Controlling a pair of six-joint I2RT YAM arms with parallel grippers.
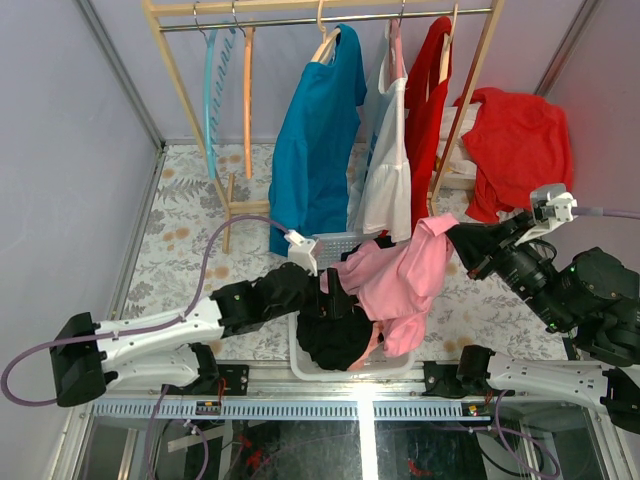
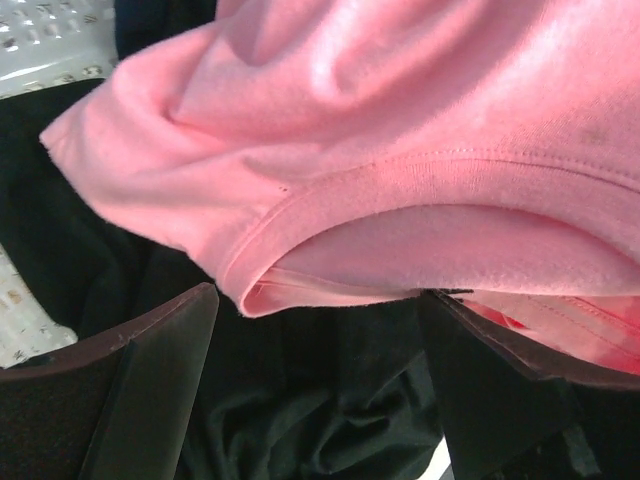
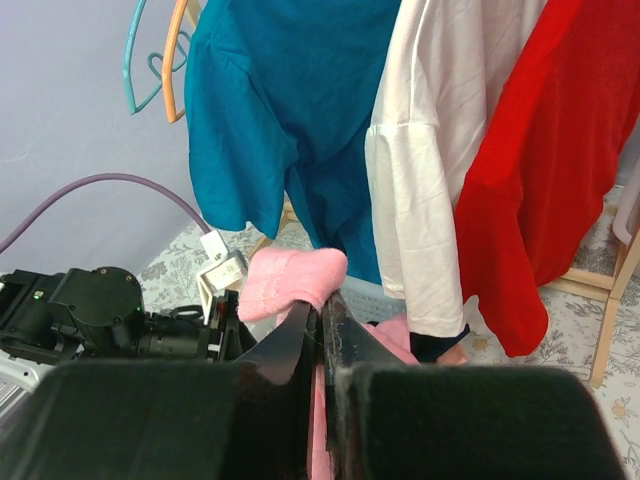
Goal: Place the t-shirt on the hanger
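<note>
The pink t-shirt point(image 1: 405, 275) hangs bunched over the white basket point(image 1: 300, 362), lifted at its upper right corner. My right gripper point(image 1: 452, 238) is shut on that corner; in the right wrist view a fold of pink fabric point(image 3: 290, 275) sticks out above the closed fingertips point(image 3: 322, 312). My left gripper point(image 1: 330, 290) is open just left of the shirt. In the left wrist view its jaws point(image 2: 315, 300) stand wide apart below a ribbed pink edge point(image 2: 350, 200), with nothing between them. The orange hanger point(image 1: 247, 90) hangs empty on the rail at the back left, also in the right wrist view point(image 3: 172, 60).
A black garment point(image 1: 335, 340) lies in the basket under the left gripper. A teal hanger point(image 1: 212, 90) hangs beside the orange one. Blue point(image 1: 315, 150), white point(image 1: 390, 170) and red point(image 1: 428, 110) shirts hang on the wooden rack point(image 1: 185, 90). A red garment point(image 1: 515, 145) is draped at the right.
</note>
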